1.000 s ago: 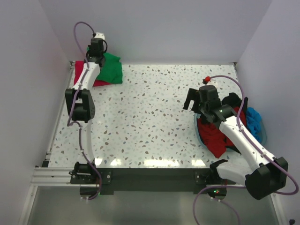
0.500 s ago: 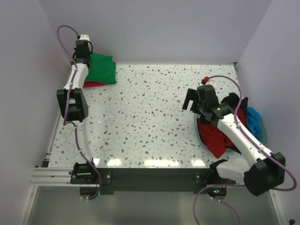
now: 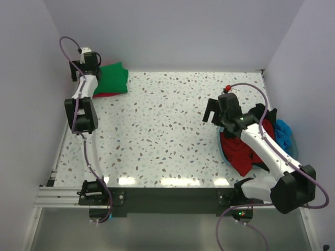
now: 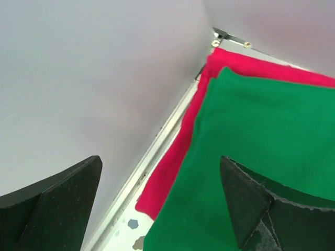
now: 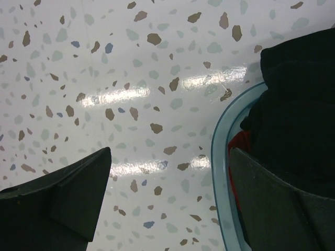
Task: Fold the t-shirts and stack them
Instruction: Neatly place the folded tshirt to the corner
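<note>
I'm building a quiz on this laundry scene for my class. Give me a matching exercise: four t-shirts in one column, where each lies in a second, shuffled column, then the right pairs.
Column 1
1. green t-shirt
2. crimson t-shirt
3. dark red t-shirt
4. blue t-shirt

Column 2
A. at the right side of the basket
B. folded, on top of the pile in the far-left corner
C. at the left side of the basket
D. folded, underneath another shirt

Pairs: 1-B, 2-D, 3-C, 4-A
</note>
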Controlling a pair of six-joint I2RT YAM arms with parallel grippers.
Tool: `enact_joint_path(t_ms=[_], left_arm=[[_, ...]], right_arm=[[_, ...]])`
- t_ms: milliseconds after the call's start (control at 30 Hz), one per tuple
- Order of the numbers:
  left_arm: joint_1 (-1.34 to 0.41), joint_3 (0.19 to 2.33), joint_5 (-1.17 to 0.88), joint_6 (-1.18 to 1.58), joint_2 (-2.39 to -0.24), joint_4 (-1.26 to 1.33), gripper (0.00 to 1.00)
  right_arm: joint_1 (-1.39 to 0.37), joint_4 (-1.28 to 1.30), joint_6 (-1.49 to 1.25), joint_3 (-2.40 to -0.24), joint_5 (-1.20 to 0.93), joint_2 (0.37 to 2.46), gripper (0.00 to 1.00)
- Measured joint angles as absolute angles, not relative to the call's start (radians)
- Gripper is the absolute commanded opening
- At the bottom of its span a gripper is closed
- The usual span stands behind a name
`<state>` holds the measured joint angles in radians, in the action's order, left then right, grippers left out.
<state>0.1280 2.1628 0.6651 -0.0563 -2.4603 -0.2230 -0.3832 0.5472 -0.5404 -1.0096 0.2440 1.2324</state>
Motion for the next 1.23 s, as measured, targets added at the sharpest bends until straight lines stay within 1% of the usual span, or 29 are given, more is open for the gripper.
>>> enact_joint_path(t_ms=[100,200,267,367,467,567,633,733,833,933,1067,1233], left_arm=[[0.13,2.163,0.685,0.012,-2.432,-0.26,1.0],[0.13,2.149,0.636,0.098,-2.353,-0.327,1.0],[0.128,2.114,0.584,0.173,-2.253,-0.384,1.0],[0.113,2.003,0.504,0.298,-2.039,-0.45,1.0],[0.068,1.806,0.438,0.406,-1.793,-0.456,1.0],[-0.08,1.473,0.394,0.511,-1.502,-0.427,1.0],[-0.205,1.286,0.352,0.562,-1.373,-0.432,1.0],[-0.393,1.019,0.305,0.649,-1.238,-0.427,1.0],[-0.477,0.87,0.3,0.734,-1.164,-0.518,1.0],[-0.487,0.82,0.348,0.796,-1.102,-0.625,1.0],[-0.486,0.819,0.446,0.857,-1.034,-0.743,1.0],[-0.486,0.813,0.488,0.875,-0.952,-0.775,1.0]], right_arm=[[-0.383,0.559,-0.54,-1.018,0.245,1.221,0.99],[-0.383,0.583,-0.54,-1.021,0.249,1.189,0.99],[-0.383,0.598,-0.54,-1.022,0.251,1.165,0.99],[-0.383,0.634,-0.541,-1.023,0.256,1.124,0.99],[-0.383,0.655,-0.543,-1.02,0.255,1.088,0.99],[-0.383,0.662,-0.543,-0.978,0.245,1.016,0.99],[-0.383,0.666,-0.539,-0.942,0.236,0.963,0.99],[-0.383,0.665,-0.53,-0.894,0.196,0.9,0.99],[-0.384,0.657,-0.529,-0.838,0.161,0.853,0.99],[-0.384,0.643,-0.535,-0.776,0.138,0.83,0.99],[-0.384,0.616,-0.543,-0.707,0.123,0.802,0.99],[-0.384,0.581,-0.546,-0.695,0.108,0.776,0.99]])
